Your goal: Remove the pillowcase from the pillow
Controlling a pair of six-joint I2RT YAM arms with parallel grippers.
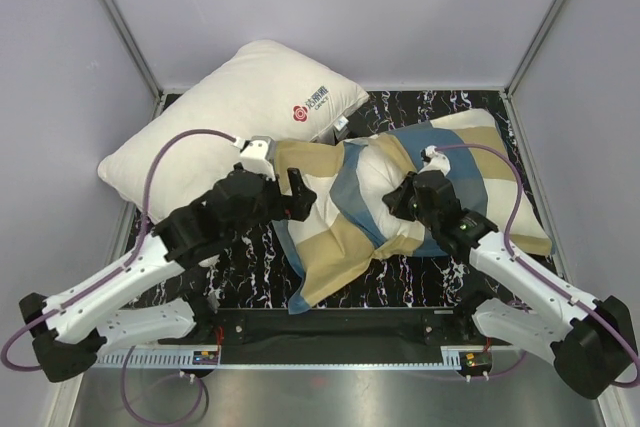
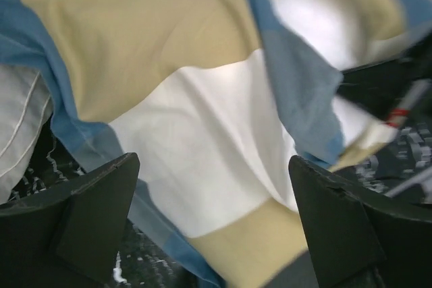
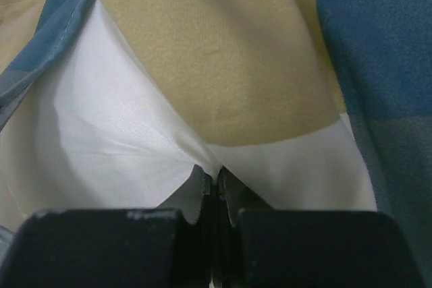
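**Regrip loose cloth, not stuffing**

The pillowcase (image 1: pixel 345 237) lies rumpled on the bench (image 1: pixel 250 257), the pillow lying bare outside it, at the back left. The next grip should, I judge, take loose cloth alone and draw it away from the pinned side. The right hand (image 3: pixel 216 190) is clamped on a fold of the pillowcase; the left hand (image 2: pixel 212 227) gapes wide, holding nothing.

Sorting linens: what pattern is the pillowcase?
Large teal, tan, cream checks on pillowcase; top view.
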